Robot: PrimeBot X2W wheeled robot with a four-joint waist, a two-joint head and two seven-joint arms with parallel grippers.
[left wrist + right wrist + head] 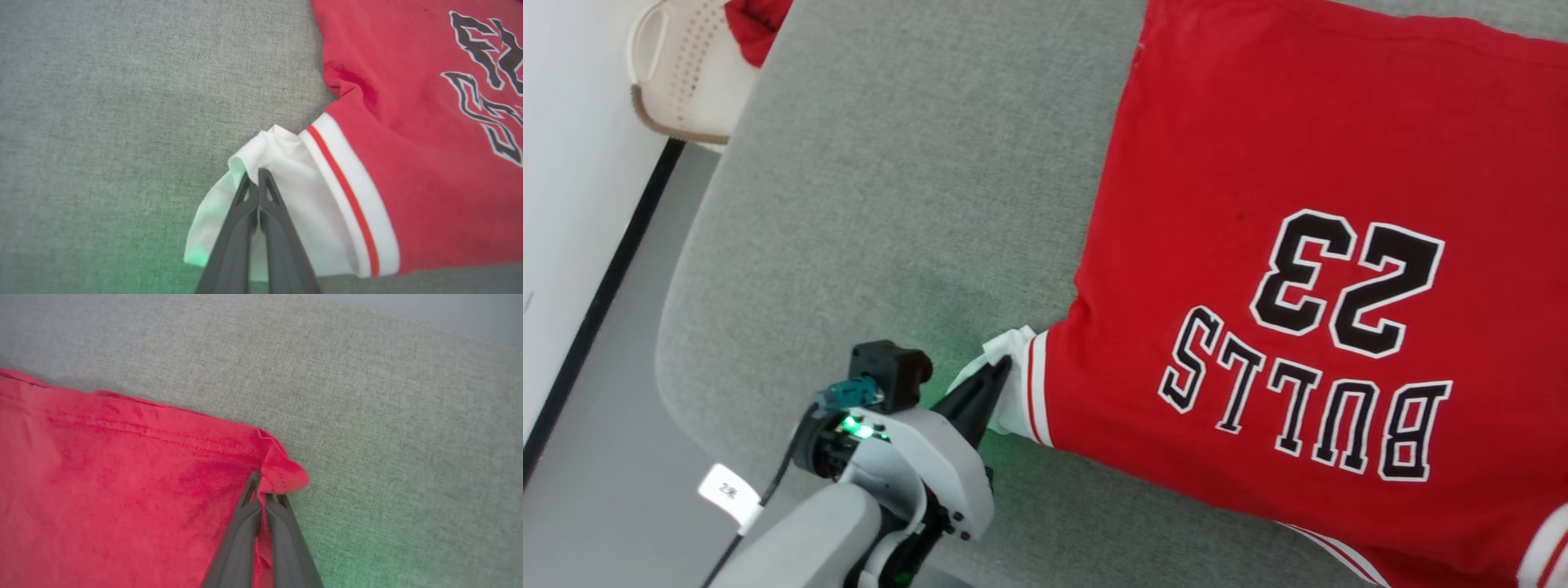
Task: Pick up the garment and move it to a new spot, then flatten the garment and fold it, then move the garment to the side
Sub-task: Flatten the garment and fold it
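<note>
Left gripper point(257, 173): two dark fingers, seen rising from the bottom centre of the left wrist view. The jaws are pressed together, and a bunched fold of the white sleeve point(286, 163) is pinched at their tips. In the head view the same gripper point(1005, 366) is found at lower centre, carried on a pale forearm point(809, 531) to which a white tag point(729, 492) is fastened.

Right gripper point(267, 489): shown at the bottom centre of the right wrist view. The jaws are clenched on a curled hem corner of the garment point(102, 477), and red cloth is caught between the fingers.

Garment point(1258, 204): red jersey, spread across the right half of the head view on the grey surface point(890, 204). Black, white-outlined lettering and numbers are presented upside down at right centre. White-and-red striped trim point(347, 192) is seen between the sleeve and the red body.

Other items: a pale perforated plastic object point(678, 73) and a red cloth scrap point(756, 24) are located beyond the surface's edge at the upper left. Grey floor point(605, 425) is seen at the lower left.
</note>
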